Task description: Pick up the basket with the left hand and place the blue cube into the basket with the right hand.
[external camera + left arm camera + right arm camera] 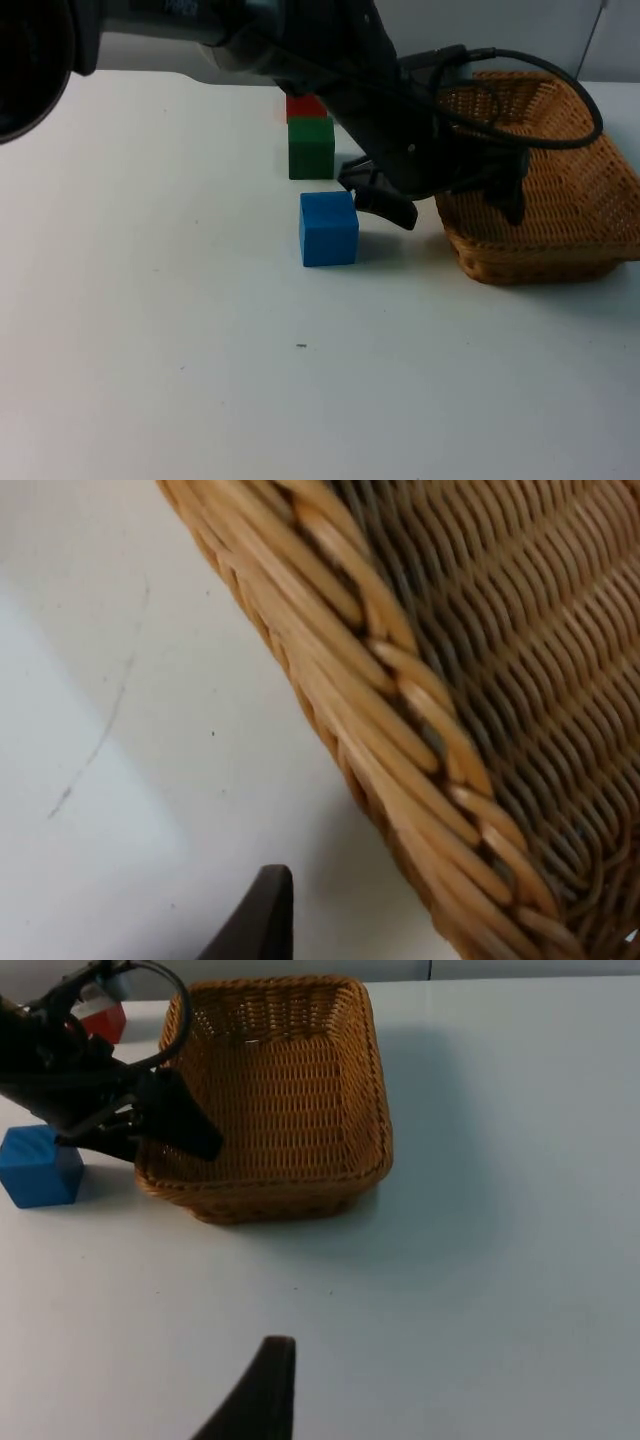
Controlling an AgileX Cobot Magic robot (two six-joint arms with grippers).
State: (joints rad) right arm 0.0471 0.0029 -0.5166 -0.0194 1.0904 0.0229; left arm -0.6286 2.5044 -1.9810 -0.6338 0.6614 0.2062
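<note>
Basket point(560, 170) sat on the table point(150, 330) at the right. The left gripper point(455, 205) straddled its left rim with fingers spread wide, seemingly set to clamp the wall for lifting. Blue cube point(328, 228) lay just left of it, near a green cube point(311, 147). The right gripper waited apart; its opening couldn't be told.

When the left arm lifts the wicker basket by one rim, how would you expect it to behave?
The wicker basket is probably light and fairly stiff, given its tight open weave. Gripped at one rim by the left gripper, it would likely tilt, its far side sagging.
</note>
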